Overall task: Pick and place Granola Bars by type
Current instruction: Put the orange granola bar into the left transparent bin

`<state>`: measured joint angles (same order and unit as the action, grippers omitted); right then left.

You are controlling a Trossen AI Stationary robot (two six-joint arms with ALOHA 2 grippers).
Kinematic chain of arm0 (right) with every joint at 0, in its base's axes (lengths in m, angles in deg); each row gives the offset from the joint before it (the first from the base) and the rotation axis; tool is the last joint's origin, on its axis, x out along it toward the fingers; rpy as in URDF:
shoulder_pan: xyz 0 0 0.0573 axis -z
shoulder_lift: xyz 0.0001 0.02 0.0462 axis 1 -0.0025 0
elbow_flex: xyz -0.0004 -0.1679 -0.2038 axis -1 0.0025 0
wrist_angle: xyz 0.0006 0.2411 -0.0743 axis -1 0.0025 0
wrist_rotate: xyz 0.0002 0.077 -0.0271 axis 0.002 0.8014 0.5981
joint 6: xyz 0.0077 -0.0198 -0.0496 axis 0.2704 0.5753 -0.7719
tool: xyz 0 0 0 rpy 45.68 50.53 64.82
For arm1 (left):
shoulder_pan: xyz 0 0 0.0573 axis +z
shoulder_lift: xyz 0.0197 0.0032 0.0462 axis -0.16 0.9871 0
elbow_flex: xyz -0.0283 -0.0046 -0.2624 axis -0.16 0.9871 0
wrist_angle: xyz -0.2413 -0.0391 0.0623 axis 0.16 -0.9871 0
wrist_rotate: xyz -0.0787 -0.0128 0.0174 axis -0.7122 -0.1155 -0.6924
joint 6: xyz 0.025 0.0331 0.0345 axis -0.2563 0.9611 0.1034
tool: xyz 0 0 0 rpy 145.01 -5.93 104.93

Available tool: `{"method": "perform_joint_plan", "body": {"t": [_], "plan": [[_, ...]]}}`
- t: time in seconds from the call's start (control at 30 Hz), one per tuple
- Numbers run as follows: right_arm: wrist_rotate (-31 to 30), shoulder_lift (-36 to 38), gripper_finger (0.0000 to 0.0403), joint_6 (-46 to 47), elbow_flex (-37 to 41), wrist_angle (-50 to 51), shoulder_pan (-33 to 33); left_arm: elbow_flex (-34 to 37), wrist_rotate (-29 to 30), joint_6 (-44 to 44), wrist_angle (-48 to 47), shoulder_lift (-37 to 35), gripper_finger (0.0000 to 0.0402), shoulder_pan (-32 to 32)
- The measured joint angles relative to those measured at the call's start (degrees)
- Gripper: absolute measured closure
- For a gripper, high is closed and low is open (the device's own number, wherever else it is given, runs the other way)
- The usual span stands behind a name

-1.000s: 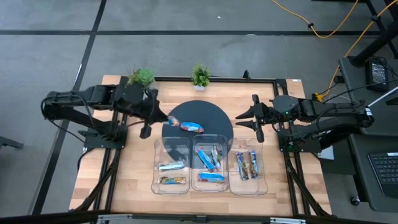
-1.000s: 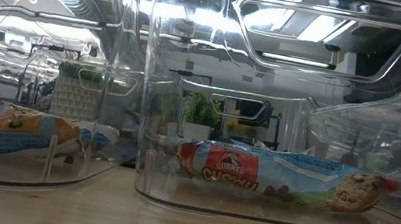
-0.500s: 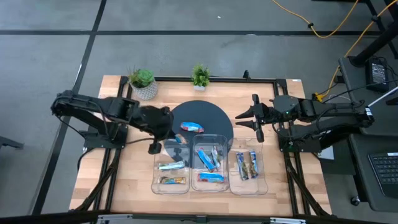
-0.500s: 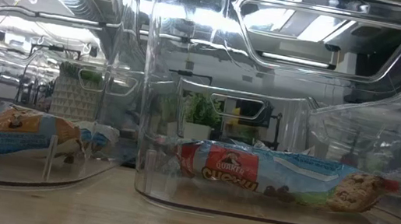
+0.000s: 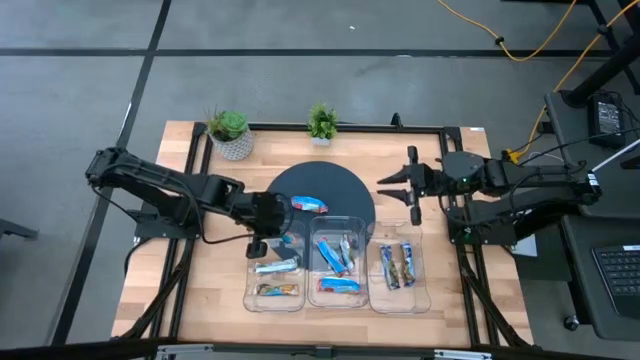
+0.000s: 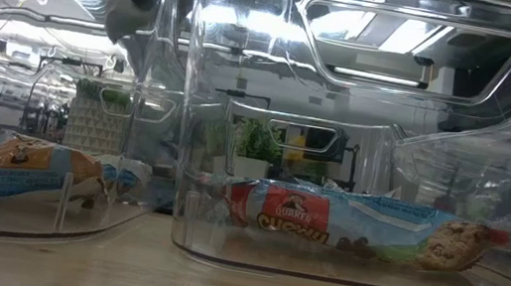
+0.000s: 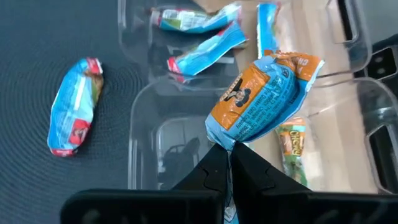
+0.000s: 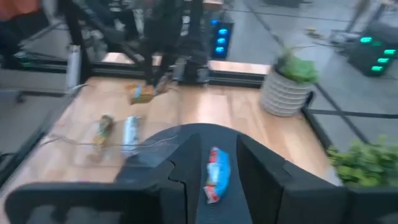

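My left gripper [image 5: 274, 224] hangs over the far end of the left clear tray [image 5: 252, 278], shut on a blue-and-orange granola bar [image 7: 261, 99]. One more blue bar [image 5: 308, 205] lies flat on the dark round mat [image 5: 345, 190]. Several bars lie flat in the three clear trays: the left one, the middle one [image 5: 337, 262] and the right one [image 5: 397, 265]. My right gripper [image 5: 405, 186] stands open above the table just right of the mat, with nothing between its fingers. My left gripper pinches the bar's crimped end [image 7: 227, 144] between its two fingertips [image 7: 214, 163]. The fingers slant down from the table's left side. The bar sticks out beyond the fingertips, tilted and lifted clear above the left tray.
Two small potted plants [image 5: 229, 130] [image 5: 322, 122] stand at the table's far edge. A dark frame [image 5: 455, 130] runs around the work area. In the low view the tray walls [image 6: 358, 127] fill the picture, with bars [image 6: 364, 228] [image 6: 22, 165] lying inside.
My left gripper has gone down and toward the table's near and right side, from the mat's left rim to above the left tray's far end. It carries the bar along, lifted clear. The bar on the mat has stayed in place.
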<state>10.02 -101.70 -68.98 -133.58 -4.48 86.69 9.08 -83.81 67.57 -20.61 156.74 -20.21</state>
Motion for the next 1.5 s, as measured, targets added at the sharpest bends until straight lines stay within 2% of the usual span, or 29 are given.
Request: {"method": "perform_joint_plan", "body": {"t": [0.17,0.33,0.43,0.53,0.67,0.83,0.97,1.27,1.5], "plan": [[-1.72,-0.12,0.0311,-4.40,0.00,-0.06,0.01,1.54,0.90,-1.22,0.21,0.00,0.0398,0.00],[4.02,-0.10,0.0386,-7.31,0.00,-0.17,1.90,2.29,0.90,-2.67,0.50,0.00,0.0398,0.00],[7.81,-0.07,0.0393,-8.42,0.23,-1.54,3.75,2.32,0.88,-2.69,0.96,0.00,0.0398,0.00],[11.48,2.03,0.0397,-9.26,4.30,-7.93,6.21,2.32,0.82,-2.75,1.30,0.00,0.0398,0.00],[11.60,8.14,0.0398,-5.93,16.20,-20.57,9.11,2.32,0.76,-4.47,1.33,0.00,0.0398,0.00],[9.32,16.37,0.0399,1.04,30.95,-35.15,9.49,2.32,0.44,-5.78,1.28,0.00,0.0399,-0.44],[8.33,22.01,0.0400,5.41,38.72,-40.88,9.41,2.30,0.40,-6.51,1.26,0.00,0.0397,-0.60],[8.67,37.03,0.0401,7.62,47.05,-42.95,9.41,2.30,0.47,-7.56,1.07,0.00,0.0398,-0.48],[10.25,50.71,0.0401,10.31,51.21,-35.03,9.38,2.30,0.53,-7.54,-1.64,1.01,0.0400,-0.48]]}}
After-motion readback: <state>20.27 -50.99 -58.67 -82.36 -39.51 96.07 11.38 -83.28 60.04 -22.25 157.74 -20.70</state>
